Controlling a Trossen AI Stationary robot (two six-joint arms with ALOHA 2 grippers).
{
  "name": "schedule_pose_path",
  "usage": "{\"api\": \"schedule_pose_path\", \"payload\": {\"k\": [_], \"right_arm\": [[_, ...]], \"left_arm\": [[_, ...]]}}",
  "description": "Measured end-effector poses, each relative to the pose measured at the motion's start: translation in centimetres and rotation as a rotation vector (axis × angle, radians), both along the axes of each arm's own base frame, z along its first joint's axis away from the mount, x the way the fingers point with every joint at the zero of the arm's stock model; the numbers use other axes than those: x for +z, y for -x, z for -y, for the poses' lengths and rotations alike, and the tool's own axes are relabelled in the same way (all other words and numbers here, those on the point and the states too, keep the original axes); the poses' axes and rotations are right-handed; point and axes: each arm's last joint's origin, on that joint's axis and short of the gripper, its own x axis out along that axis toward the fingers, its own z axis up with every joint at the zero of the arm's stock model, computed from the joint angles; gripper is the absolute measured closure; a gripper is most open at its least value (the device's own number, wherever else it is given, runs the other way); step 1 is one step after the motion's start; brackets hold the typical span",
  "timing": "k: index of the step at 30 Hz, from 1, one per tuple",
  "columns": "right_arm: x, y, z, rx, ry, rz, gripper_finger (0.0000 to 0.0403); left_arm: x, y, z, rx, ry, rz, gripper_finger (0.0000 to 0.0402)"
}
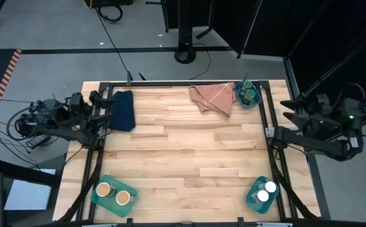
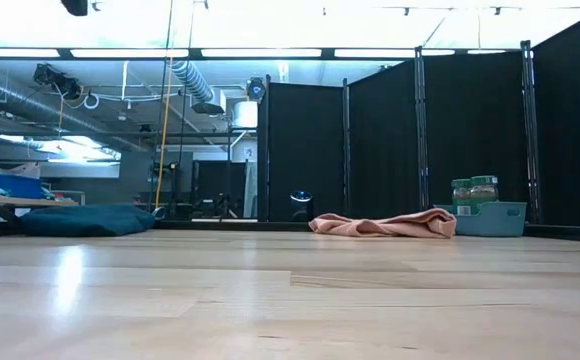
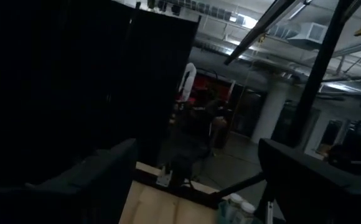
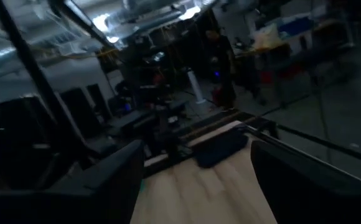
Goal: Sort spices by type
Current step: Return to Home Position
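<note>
Gaping wide beside the table (image 1: 183, 157), left end effector (image 1: 109, 108) and right end effector (image 1: 285, 108) show overhead but not low.

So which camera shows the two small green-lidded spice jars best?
The low view: both green-lidded jars stand side-on in the teal plastic bin. The high view shows just their lids from above; neither wrist view clearly shows them.

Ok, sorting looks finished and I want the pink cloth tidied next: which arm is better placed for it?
Right. The pink cloth lies at the far edge beside the bin of green-lidded jars, on the right gripper's side; the left gripper sits at the opposite side by the navy cloth.
</note>
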Motion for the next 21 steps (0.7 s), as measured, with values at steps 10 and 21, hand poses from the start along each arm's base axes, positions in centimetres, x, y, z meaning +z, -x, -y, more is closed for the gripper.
{"api": "schedule_pose_path", "payload": {"k": [10, 21], "right_arm": [[-0.9, -0.3, -0.4, 0.149, 0.084, 0.010, 0.0103], [-2.2, -3.1, 0.1, 0.307, 0.128, 0.071, 0.0104]], "left_arm": [[-2.8, 1.1, 0.2, -0.136, 0.061, 0.032, 0.0062], [-7.5, -0.5, 0.8, -0.277, 0.091, 0.161, 0.0062]]}}
